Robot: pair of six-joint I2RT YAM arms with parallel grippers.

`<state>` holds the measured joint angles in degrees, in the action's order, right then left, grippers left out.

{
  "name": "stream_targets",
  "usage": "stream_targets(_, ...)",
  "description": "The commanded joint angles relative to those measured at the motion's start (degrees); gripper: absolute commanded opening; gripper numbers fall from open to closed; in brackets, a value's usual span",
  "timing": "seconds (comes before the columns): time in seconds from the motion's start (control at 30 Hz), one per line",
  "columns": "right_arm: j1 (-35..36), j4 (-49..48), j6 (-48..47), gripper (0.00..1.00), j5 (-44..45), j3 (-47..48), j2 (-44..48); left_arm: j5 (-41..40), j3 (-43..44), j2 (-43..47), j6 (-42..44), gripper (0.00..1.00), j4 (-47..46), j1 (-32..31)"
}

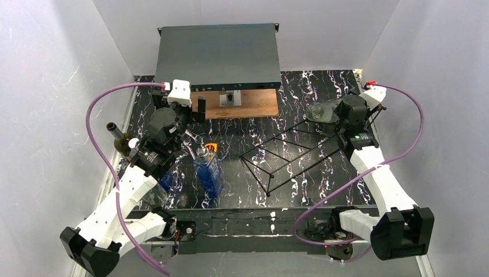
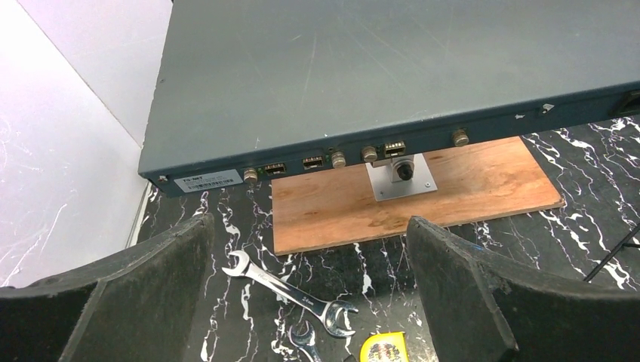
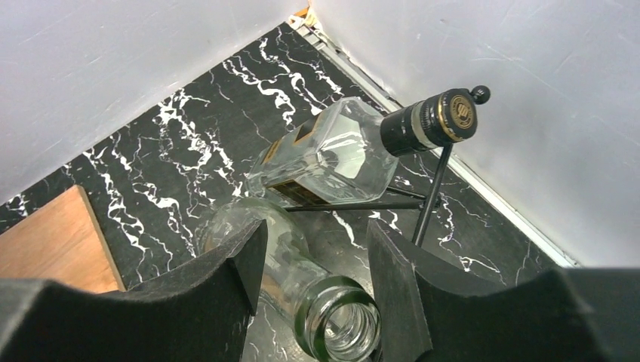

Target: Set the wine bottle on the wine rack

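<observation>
The wine rack (image 1: 288, 153), an open frame of thin black wire, lies right of the table's middle. At its far right end my right gripper (image 3: 317, 230) stands open. Its fingers are on either side of the neck of a clear, green-tinted wine bottle (image 3: 343, 324), with a gap on the left side. The bottle's open mouth points at the camera and its body lies against a rack wire (image 3: 355, 205). In the top view the right gripper (image 1: 336, 118) is beside the bottles (image 1: 322, 113). My left gripper (image 2: 309, 226) is open and empty over the wrenches.
A square clear bottle (image 3: 332, 154) with a black cap lies on the rack's end by the right wall. A blue bottle (image 1: 209, 170) stands mid-left, and a dark bottle (image 1: 118, 138) is at the left edge. Wrenches (image 2: 290, 290), a wooden board (image 2: 407, 196) and a grey box (image 1: 218, 55) are also present.
</observation>
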<state>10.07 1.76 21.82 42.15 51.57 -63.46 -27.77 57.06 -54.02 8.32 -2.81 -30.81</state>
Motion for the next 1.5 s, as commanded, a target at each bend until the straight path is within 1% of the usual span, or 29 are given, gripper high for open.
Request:
stream_targets(0.0,-0.95,-1.99,-1.17,0.60,1.90,-0.47,1.61,0.30,1.68,-0.16,-1.00,0.98,-0.55,0.40)
stream_targets(0.3,-2.04,-2.29,-1.63,0.60,3.04,-1.87,2.47,0.78,1.90,-0.56,-1.73,0.98,-0.19,0.39)
stream_targets(0.53,-2.24,-1.85,-2.84,0.60,4.32,-0.80,2.59,0.70,1.94,-0.40,-1.78,0.98,-0.18,0.31)
stream_targets(0.63,-2.35,-1.85,-3.57,0.64,4.35,-0.03,2.93,0.62,1.92,-0.28,-1.75,0.98,-0.18,0.31)
stream_targets(0.73,-2.41,-1.10,-4.24,0.65,4.13,1.34,3.21,0.66,1.94,-0.23,-1.78,0.98,-0.18,0.24)
stream_targets(0.87,-2.34,0.97,-6.11,0.66,0.97,3.90,3.21,0.61,2.05,-0.01,-1.73,0.98,-0.09,0.11)
stream_targets(1.03,-2.26,4.65,-7.13,0.67,-6.19,8.13,2.12,0.82,2.34,0.21,-1.83,0.98,0.22,0.05)
stream_targets(1.2,-1.22,7.41,-7.76,0.72,-11.81,12.15,1.40,1.22,2.45,0.23,-1.97,0.98,0.54,-0.08)
stream_targets(1.27,0.33,9.00,-8.33,0.75,-13.81,14.39,0.65,1.27,2.51,0.15,-2.13,0.98,0.58,-0.07)
stream_targets(1.33,3.71,9.96,-9.33,0.78,-14.64,16.26,-0.55,1.31,2.62,0.14,-2.15,0.98,0.80,-0.09)
stream_targets(1.47,15.30,9.10,-13.56,0.85,-17.13,18.64,-3.51,1.32,2.66,0.12,-2.18,0.98,0.80,-0.04)
